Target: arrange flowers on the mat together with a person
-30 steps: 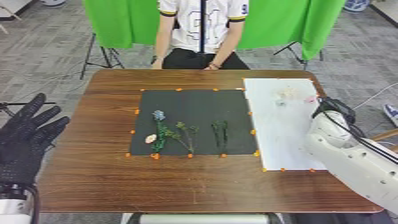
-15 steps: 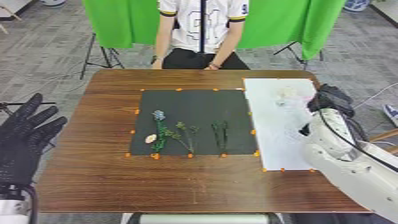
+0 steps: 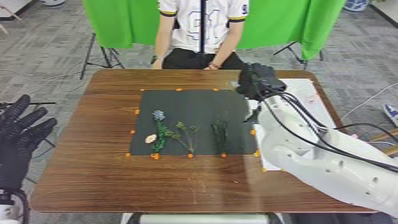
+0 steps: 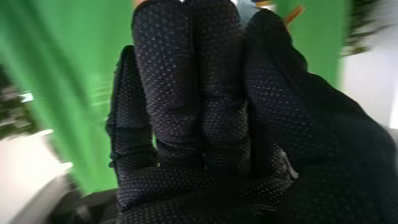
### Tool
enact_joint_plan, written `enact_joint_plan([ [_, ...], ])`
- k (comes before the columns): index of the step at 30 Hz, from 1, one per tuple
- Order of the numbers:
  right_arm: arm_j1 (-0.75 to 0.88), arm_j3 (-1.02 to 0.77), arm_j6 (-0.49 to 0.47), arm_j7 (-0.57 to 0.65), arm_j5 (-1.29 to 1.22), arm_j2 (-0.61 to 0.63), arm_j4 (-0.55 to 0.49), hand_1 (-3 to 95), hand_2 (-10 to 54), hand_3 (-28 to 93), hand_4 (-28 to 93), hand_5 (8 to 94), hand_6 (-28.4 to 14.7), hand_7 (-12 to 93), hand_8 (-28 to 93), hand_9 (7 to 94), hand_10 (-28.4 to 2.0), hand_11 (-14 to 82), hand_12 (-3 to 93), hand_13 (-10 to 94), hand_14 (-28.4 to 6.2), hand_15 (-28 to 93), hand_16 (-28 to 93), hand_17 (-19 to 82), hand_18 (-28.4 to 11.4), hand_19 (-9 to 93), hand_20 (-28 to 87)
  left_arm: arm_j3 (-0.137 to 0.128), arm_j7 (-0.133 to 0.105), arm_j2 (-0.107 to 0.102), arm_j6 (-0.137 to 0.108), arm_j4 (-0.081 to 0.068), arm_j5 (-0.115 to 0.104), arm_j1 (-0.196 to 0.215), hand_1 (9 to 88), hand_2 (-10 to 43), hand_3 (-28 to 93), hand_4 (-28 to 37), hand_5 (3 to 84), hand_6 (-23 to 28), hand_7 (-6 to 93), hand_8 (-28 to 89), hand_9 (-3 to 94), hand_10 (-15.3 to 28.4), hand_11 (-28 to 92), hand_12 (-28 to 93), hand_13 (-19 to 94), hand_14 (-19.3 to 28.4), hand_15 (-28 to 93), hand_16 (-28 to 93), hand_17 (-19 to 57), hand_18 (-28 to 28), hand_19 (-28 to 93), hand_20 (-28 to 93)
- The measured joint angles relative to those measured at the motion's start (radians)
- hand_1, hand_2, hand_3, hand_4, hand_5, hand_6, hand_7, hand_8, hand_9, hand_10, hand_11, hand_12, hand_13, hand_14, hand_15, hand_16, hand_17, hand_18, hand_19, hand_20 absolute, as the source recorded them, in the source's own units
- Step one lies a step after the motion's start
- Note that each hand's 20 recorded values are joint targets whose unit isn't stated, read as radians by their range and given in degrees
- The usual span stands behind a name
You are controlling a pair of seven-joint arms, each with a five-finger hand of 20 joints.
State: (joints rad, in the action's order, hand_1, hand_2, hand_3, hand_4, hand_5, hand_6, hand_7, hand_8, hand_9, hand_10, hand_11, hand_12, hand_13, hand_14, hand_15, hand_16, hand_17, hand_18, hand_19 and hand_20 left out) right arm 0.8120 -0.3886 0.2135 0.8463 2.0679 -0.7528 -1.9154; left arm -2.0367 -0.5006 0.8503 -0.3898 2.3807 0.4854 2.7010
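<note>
Moving the right hand [image 3: 258, 82] past the far right corner of the mat [image 3: 191, 106], probably to spare the flowers [image 3: 159, 131]; cannot tell whether pinching anything.

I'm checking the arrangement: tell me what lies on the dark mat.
The mat holds a blue flower, a pale flower, a branching sprig and green stems. The right hand covers its far right corner, hiding anything there.

I'd say this is a robot lab; a big green cloth [image 3: 306, 30] hangs up, with thin black stand legs [image 3: 88, 55] below; a white robot arm [image 3: 306, 162] has long black wires [image 3: 311, 131]; the floor [image 3: 49, 57] is grey.
</note>
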Motion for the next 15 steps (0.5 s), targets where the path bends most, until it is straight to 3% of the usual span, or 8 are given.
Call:
enact_joint_plan([
  [9, -0.171, 0.236, -0.006, -0.061, -0.039, -0.216, 0.144, 58.4, -9.5, 66, -28, 82.3, 2.7, 22, 2, 93.7, -6.2, 12.4, 32.8, 78, -4.4, 44, 30, 24, -17.7, 75, 3, 0.016, 0.034, -0.012, 0.013, -0.010, 0.008, -0.046, 20.5, 5.8, 76, -24.8, 31.7, 4.5, 9.2, -8, 31.2, 14.8, 17, 12, 21, 22.3, 45, -5, -8.4, 19.5, 42, 19],
  [15, -0.208, 0.327, -0.027, -0.068, -0.056, -0.308, 0.191, 58.3, -9.5, 66, -28, 82.2, 2.8, 23, 1, 93.7, -6.2, 12.5, 33.0, 78, -4.4, 44, 30, 25, -16.5, 74, 3, 0.022, 0.091, -0.008, 0.036, -0.020, 0.037, -0.099, 20.6, 5.8, 76, -24.7, 31.7, 4.5, 9.1, -8, 31.2, 14.7, 17, 12, 21, 22.3, 45, -5, -8.4, 19.5, 42, 19],
])
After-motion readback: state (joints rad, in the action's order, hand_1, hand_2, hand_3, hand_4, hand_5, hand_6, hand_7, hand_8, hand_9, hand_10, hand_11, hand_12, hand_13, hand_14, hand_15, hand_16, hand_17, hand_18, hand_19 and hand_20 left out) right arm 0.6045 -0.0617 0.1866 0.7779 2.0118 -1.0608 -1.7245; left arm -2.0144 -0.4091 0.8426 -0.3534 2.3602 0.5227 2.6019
